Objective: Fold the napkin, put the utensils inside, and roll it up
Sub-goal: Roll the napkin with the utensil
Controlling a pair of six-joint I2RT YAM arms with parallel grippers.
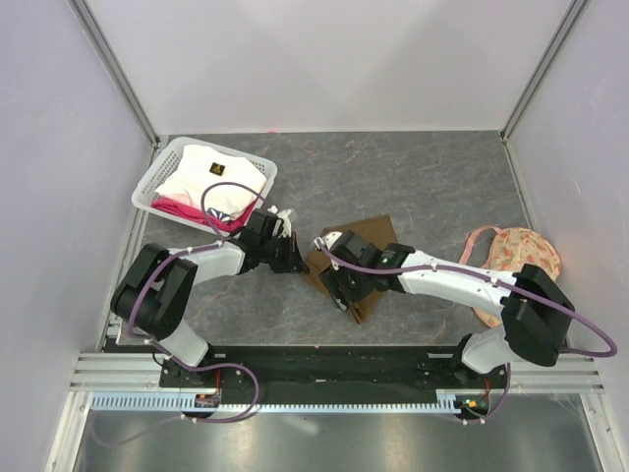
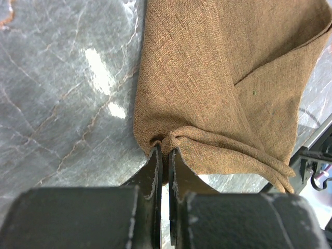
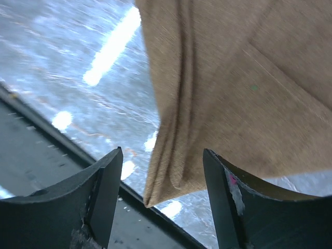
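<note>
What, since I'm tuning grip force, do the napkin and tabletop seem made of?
The napkin looks like matte, coarse woven cloth, perhaps linen: visible crosshatch threads, soft folds. The tabletop looks like glossy grey stone or stone-print laminate: pale veins, bright glare spots.

Grey marble tabletop (image 1: pixel 423 177), plain white walls (image 1: pixel 324 59).

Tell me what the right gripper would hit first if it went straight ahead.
The napkin: its folded corner already sits between the open fingers of the right gripper, probably just ahead, though depth is unclear.
</note>
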